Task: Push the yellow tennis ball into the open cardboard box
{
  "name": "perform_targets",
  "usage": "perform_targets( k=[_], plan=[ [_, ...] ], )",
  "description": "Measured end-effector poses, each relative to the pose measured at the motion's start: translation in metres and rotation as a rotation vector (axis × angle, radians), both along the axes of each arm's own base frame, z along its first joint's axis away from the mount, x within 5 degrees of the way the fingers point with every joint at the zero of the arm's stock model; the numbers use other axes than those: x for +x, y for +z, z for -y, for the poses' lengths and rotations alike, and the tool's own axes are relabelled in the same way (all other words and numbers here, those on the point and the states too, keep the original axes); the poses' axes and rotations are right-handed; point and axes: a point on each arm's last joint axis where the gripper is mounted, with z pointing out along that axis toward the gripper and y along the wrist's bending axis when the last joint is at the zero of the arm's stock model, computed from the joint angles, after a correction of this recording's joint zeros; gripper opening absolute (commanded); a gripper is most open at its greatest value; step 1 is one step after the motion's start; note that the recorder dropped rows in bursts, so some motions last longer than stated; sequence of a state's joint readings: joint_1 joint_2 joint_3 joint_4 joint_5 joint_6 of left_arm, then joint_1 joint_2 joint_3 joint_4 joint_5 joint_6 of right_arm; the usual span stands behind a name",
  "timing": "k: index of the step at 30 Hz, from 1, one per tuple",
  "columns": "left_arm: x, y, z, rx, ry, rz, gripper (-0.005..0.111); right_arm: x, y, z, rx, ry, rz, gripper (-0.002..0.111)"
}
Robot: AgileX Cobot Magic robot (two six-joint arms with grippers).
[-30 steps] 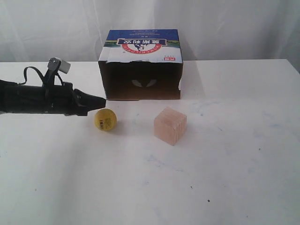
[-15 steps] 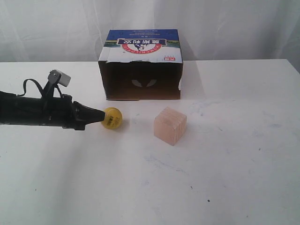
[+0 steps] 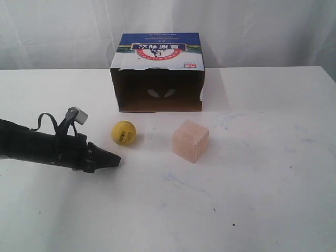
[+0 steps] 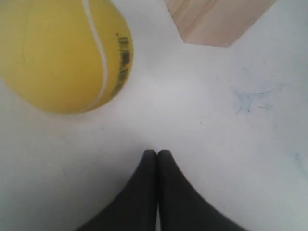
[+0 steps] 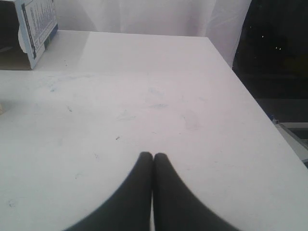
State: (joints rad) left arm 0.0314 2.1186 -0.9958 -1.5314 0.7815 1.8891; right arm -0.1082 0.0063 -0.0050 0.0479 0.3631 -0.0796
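The yellow tennis ball [image 3: 123, 133] rests on the white table, in front of the open cardboard box [image 3: 158, 73] and a little to its left; the box's dark mouth faces the ball. My left gripper [image 3: 117, 159] is shut with nothing in it, low over the table, just in front of the ball and to its left, not touching it. In the left wrist view the ball [image 4: 62, 53] looms large beyond the shut left gripper [image 4: 157, 153]. My right gripper [image 5: 153, 156] is shut and empty over bare table; it does not show in the exterior view.
A pale wooden cube [image 3: 190, 140] stands to the right of the ball, and its corner [image 4: 216, 21] shows in the left wrist view. The right wrist view catches the box's side [image 5: 36, 26] and the table's right edge [image 5: 260, 108].
The left gripper nudged the ball slightly right and toward the box, then drew back toward the front, away from the ball. The ball now sits still.
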Motion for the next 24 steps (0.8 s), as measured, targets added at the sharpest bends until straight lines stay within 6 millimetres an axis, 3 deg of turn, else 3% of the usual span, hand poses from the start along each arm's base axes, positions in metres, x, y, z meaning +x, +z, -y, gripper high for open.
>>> perform_targets(
  k=[6, 10, 12, 14, 18, 24],
  plan=[
    [0.018, -0.003, -0.003, -0.004, 0.105, 0.057, 0.000, 0.000, 0.000, 0.000, 0.000, 0.000, 0.000, 0.000],
    [0.059, 0.003, 0.002, 0.041, 0.113, 0.160, 0.000, 0.000, 0.000, 0.000, 0.000, 0.000, 0.000, 0.000],
    [0.085, 0.015, 0.010, 0.053, 0.090, 0.240, 0.000, 0.000, 0.000, 0.000, 0.000, 0.000, 0.000, 0.000],
    [0.099, 0.033, 0.019, 0.043, 0.035, 0.254, 0.000, 0.000, 0.000, 0.000, 0.000, 0.000, 0.000, 0.000],
    [0.094, 0.056, 0.026, 0.106, -0.097, 0.224, 0.000, 0.000, 0.000, 0.000, 0.000, 0.000, 0.000, 0.000],
    [0.083, 0.051, 0.023, 0.192, -0.113, 0.183, 0.000, 0.000, 0.000, 0.000, 0.000, 0.000, 0.000, 0.000]
  ],
)
